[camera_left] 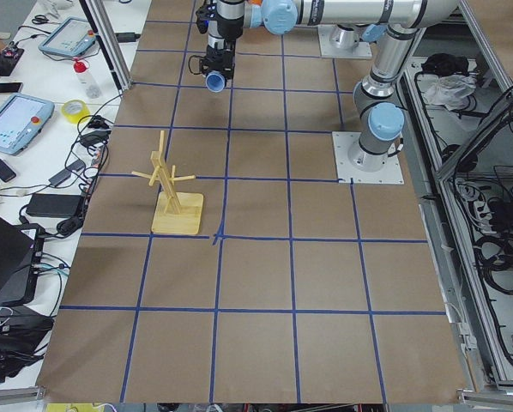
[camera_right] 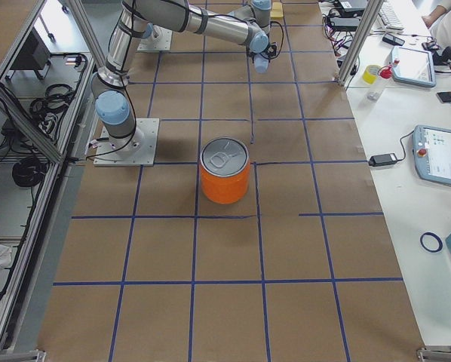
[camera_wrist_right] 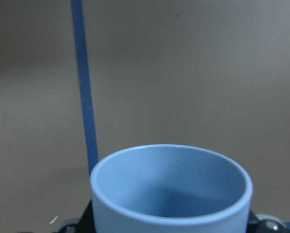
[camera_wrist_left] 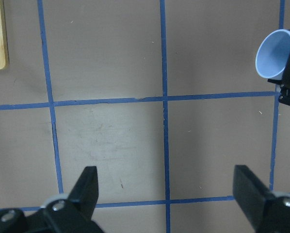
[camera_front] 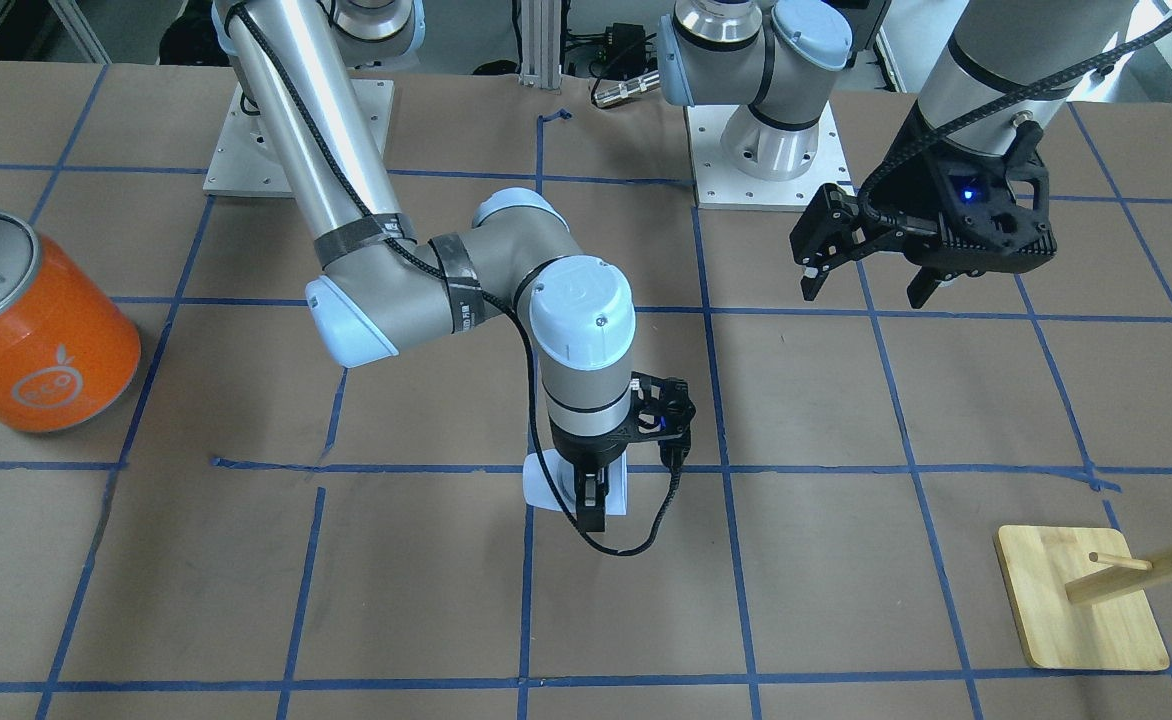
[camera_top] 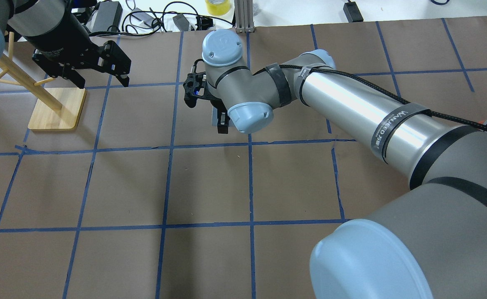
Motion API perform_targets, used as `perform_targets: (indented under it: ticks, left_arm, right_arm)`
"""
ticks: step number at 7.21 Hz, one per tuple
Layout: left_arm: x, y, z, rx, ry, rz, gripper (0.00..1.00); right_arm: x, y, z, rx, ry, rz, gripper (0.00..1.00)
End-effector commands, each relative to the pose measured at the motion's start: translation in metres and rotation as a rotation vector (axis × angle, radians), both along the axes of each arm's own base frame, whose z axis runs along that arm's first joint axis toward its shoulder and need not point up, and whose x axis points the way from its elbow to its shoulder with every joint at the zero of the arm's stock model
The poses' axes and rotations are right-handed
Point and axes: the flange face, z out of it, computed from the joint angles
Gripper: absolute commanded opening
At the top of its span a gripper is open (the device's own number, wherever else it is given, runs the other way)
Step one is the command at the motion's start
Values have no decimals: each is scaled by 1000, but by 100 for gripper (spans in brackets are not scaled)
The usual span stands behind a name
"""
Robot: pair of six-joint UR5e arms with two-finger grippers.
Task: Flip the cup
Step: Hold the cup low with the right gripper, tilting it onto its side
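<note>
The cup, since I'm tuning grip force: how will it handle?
Probably light and stiff: the cup shows a round rim while clamped in the right gripper. Its smooth, tapered wall may slip. Laid sideways, it would likely roll.

- Brown paper covers the bench (camera_left: 265, 300), marked into squares by blue tape lines (camera_left: 291, 240).
- A white side table (camera_right: 406, 188) runs along one edge, carrying a tablet (camera_right: 443, 154).
- A metal post (camera_top: 241, 16) stands at the bench's edge.
- Black cables (camera_left: 497, 232) lie coiled beside the bench.
- The light is bright and even.
</note>
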Motion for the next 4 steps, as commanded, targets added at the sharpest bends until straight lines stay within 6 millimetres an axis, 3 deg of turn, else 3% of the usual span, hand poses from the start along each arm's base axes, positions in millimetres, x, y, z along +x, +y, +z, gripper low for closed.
perform_targets:
  ticks: [1,4]
  left_arm:
    - [0,-1,-2,2,4,0,100]
    - [0,-1,-2,3,1,2,100]
  right_arm:
    - [4,15,-24,27,8,94,0]
    - [-8,21,-43,8,2,82,0]
